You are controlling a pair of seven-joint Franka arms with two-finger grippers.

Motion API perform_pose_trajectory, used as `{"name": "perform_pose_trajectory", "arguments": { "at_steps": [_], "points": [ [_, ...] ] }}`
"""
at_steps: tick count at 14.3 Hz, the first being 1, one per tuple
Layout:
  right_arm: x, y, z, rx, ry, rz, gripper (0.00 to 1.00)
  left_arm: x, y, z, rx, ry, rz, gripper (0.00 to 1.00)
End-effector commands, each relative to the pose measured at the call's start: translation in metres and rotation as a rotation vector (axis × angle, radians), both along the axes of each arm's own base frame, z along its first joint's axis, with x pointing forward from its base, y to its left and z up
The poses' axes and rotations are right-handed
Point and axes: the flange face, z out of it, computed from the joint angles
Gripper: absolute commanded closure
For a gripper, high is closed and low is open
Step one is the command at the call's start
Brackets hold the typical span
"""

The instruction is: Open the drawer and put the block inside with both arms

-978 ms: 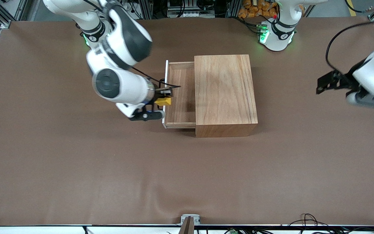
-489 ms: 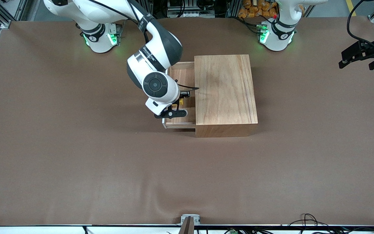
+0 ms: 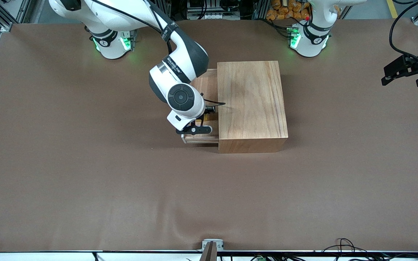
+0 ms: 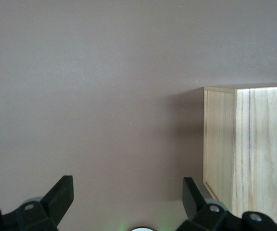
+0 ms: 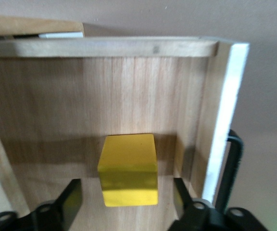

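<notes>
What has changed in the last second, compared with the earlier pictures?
The right tool carried the block from the drawer's front edge to over the drawer and opened; the block now rests on the drawer floor, apart from both fingers. The left tool drew away toward the table's edge and waits open. The cabinet stayed put, drawer open.

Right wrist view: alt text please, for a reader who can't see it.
A yellow block sits on the floor of the open wooden drawer, between the spread fingers of the right gripper. The drawer's white front panel and black wire handle run along one edge.
</notes>
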Motion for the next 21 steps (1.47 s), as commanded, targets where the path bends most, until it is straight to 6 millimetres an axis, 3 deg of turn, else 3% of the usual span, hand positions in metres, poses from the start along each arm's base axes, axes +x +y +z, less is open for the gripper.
{"name": "perform_pose_trajectory", "arguments": {
  "at_steps": [1, 4, 6, 9, 16, 21],
  "points": [
    [0.012, -0.042, 0.061, -0.029, -0.006, -0.047, 0.00, 0.008, 0.002, 0.003, 0.017, -0.009, -0.009, 0.00],
    [0.037, -0.135, 0.126, 0.000, 0.025, -0.013, 0.00, 0.012, 0.011, -0.001, 0.029, -0.012, -0.003, 0.00],
    [0.053, -0.200, 0.147, 0.034, 0.038, 0.050, 0.00, 0.014, 0.016, 0.001, 0.035, -0.036, -0.014, 0.00],
    [0.068, -0.281, 0.175, 0.015, -0.003, -0.006, 0.00, 0.014, 0.016, 0.000, 0.033, -0.033, -0.021, 0.00],
    [0.044, -0.422, 0.200, 0.034, -0.045, 0.030, 0.00, 0.013, 0.022, 0.011, 0.032, -0.051, -0.015, 0.00],
    [0.013, -0.462, 0.249, 0.014, -0.131, -0.005, 0.00, 0.012, 0.021, 0.009, 0.024, -0.033, -0.014, 0.00]
  ]
}}
